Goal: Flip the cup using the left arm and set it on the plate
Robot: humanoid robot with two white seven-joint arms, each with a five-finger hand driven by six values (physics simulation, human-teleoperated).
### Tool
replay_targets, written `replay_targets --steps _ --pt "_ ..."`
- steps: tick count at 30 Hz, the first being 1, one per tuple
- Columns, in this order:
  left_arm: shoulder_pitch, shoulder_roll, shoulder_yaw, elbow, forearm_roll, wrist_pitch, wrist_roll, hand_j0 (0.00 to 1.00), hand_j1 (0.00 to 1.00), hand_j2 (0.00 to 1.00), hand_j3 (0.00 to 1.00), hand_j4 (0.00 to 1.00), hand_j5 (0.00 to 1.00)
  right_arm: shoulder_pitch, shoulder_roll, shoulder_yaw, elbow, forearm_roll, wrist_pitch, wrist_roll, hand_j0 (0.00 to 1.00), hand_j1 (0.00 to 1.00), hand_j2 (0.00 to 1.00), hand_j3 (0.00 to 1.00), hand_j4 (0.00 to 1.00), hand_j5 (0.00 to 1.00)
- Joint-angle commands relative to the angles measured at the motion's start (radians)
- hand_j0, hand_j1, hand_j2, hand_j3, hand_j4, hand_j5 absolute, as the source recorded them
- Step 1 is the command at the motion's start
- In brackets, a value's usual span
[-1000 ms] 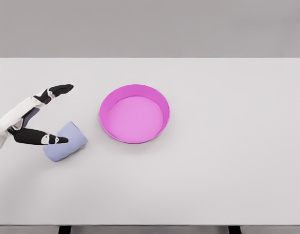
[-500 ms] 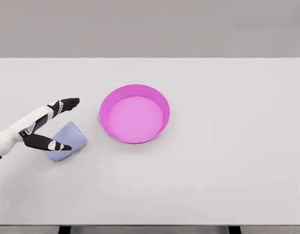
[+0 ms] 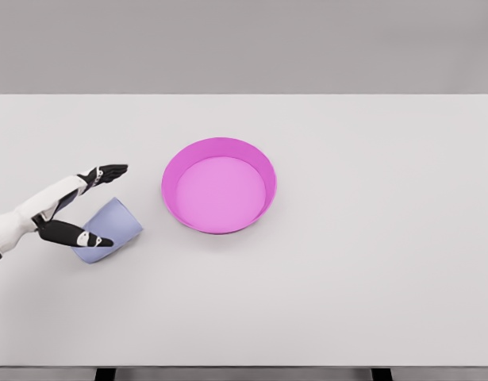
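Note:
A pale blue cup (image 3: 110, 228) lies on its side on the white table (image 3: 347, 262), left of the pink plate (image 3: 219, 184). My left hand (image 3: 103, 205) reaches in from the left edge and sits around the cup's left end. Its fingers (image 3: 109, 171) stretch out above the cup and its thumb (image 3: 86, 237) lies across the cup's lower front. The hand is spread, with no grasp closed on the cup. The right arm does not show.
The pink plate is a shallow round dish with a raised rim, a short way to the right of the cup. The table's front edge runs along the bottom of the view.
My left hand has dropped lower and drawn in around the cup, the fingers coming down from well above it. The cup and plate have not moved.

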Motion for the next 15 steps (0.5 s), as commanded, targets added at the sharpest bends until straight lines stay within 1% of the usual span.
replay_targets --steps 1,4,7,11,12,15 --pt "0.000 0.000 0.005 -0.001 -0.004 0.000 0.000 1.00 1.00 1.00 1.00 1.00 1.00 0.000 0.000 0.000 0.000 0.000 0.000 0.000 1.00 1.00 1.00 1.00 1.00 1.00" --pt "0.003 -0.001 0.005 -0.001 -0.004 0.005 0.001 1.00 1.00 1.00 1.00 1.00 1.00 0.000 0.000 0.000 0.000 0.000 0.000 0.000 1.00 1.00 1.00 1.00 1.00 1.00" --pt "0.006 -0.009 0.005 -0.001 -0.004 0.071 0.006 1.00 1.00 1.00 1.00 1.00 1.00 0.000 0.000 0.000 0.000 0.000 0.000 0.000 1.00 1.00 1.00 1.00 1.00 1.00" --pt "0.009 -0.009 0.018 0.001 -0.005 0.089 0.007 1.00 1.00 1.00 1.00 1.00 1.00 0.000 0.000 0.000 0.000 0.000 0.000 0.000 1.00 1.00 1.00 1.00 1.00 1.00" --pt "0.012 -0.011 0.018 -0.001 -0.005 0.120 0.007 1.00 1.00 1.00 1.00 1.00 1.00 0.000 0.000 0.000 0.000 0.000 0.000 0.000 1.00 1.00 1.00 1.00 1.00 1.00" --pt "0.014 -0.035 0.018 -0.001 -0.004 0.142 0.007 1.00 1.00 1.00 1.00 1.00 1.00 0.000 0.000 0.000 0.000 0.000 0.000 0.000 1.00 1.00 1.00 1.00 1.00 1.00"
